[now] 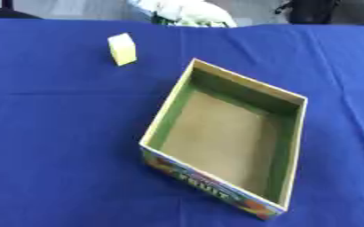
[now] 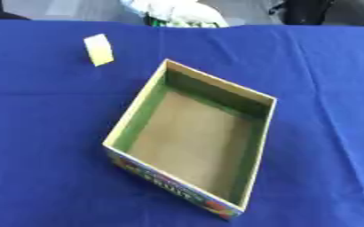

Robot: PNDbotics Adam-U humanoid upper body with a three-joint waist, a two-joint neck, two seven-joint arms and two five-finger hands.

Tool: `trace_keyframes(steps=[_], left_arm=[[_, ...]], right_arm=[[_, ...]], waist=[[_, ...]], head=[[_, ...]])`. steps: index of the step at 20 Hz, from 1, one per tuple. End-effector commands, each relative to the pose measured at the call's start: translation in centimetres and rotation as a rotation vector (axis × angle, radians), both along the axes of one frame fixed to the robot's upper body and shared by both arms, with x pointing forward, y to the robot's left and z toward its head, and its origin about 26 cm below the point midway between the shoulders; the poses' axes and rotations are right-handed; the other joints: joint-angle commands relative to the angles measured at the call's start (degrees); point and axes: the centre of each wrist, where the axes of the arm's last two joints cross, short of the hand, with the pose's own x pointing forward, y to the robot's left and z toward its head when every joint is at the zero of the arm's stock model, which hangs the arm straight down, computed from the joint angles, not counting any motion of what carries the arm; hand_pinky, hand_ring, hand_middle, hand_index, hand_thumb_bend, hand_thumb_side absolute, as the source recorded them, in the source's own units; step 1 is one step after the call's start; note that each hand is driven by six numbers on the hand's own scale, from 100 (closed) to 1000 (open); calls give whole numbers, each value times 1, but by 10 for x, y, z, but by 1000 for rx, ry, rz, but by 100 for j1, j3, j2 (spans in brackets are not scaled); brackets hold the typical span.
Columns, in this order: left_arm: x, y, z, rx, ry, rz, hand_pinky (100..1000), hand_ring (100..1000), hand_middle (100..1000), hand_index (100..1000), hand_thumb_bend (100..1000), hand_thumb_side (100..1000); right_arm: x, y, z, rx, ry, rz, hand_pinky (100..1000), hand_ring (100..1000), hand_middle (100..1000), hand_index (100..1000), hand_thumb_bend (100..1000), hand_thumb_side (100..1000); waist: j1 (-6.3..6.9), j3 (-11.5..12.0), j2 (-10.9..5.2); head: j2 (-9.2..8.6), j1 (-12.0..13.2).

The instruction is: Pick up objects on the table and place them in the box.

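A small pale yellow block (image 1: pixel 122 49) stands on the blue tablecloth at the far left, apart from the box. An open cardboard box (image 1: pixel 296 133) with green inner walls, a brown floor and a colourful printed front sits askew in the middle right. Nothing lies inside it. Neither of my hands shows in either view.
The blue cloth (image 1: pixel 53 133) covers the whole table, with a fold line running across the left side. Beyond the far edge lie white and green stuff (image 1: pixel 189 13) and dark shapes (image 1: pixel 317 11).
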Motion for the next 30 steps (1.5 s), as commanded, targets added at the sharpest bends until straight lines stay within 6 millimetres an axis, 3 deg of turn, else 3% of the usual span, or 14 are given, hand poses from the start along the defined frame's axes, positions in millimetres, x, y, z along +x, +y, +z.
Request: trace_keyframes(steps=[1, 5, 9, 14, 18, 24, 30], left_arm=[[24, 17, 34, 57, 102, 73, 761, 838, 947, 733, 148, 811], [72, 16, 49, 156, 222, 135, 762, 839, 944, 751, 109, 833], [116, 6, 43, 282, 344, 204, 769, 845, 949, 778, 100, 863], [149, -13, 36, 451, 450, 247, 778, 857, 951, 818, 100, 873], [163, -31, 37, 612, 536, 258, 783, 868, 946, 854, 161, 873], [173, -58, 31, 851, 695, 213, 806, 894, 960, 920, 357, 884], [173, -77, 30, 1021, 830, 160, 816, 906, 980, 965, 608, 791]], right_arm=[[-2, -1, 12, -42, -23, 11, 578, 635, 549, 800, 100, 1000], [0, 1, 13, -45, -23, 24, 578, 635, 549, 800, 100, 1000], [0, 2, 13, -45, -20, 35, 578, 635, 549, 800, 100, 1000], [1, 3, 14, -48, -20, 47, 578, 635, 548, 800, 100, 1000], [2, 4, 15, -53, -22, 55, 578, 636, 548, 800, 100, 1000], [3, 4, 16, -59, -20, 63, 578, 636, 548, 800, 100, 1000], [3, 5, 16, -55, -15, 65, 577, 635, 548, 801, 100, 1000]], waist=[[13, -22, -78], [6, -55, -57], [-17, -77, -30], [-37, -89, 11], [-34, -78, 27], [-11, -76, 30], [14, -87, 37]], head=[[-32, 29], [-81, 69], [-59, 113], [-56, 179], [-99, 215], [-156, 217], [-193, 198]])
